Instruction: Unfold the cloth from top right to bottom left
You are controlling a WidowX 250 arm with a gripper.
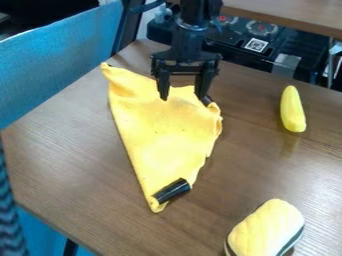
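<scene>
The yellow cloth (163, 132) lies on the wooden table as a long folded triangle, one corner at the upper left and its narrow tip toward the bottom. My gripper (182, 96) hangs over the cloth's upper right part with its two fingers spread apart and nothing visible between them. A black cylinder (172, 190) rests on the cloth near its lower tip. Another small dark piece (207, 100) shows at the cloth's upper right edge, close to one finger; what it is, I cannot tell.
A yellow banana-shaped object (292, 109) lies at the right of the table (73, 165). Near the bottom right sits a pale yellow, rounded object with a dark green edge (266, 229). Blue fabric (60, 62) borders the table's left side.
</scene>
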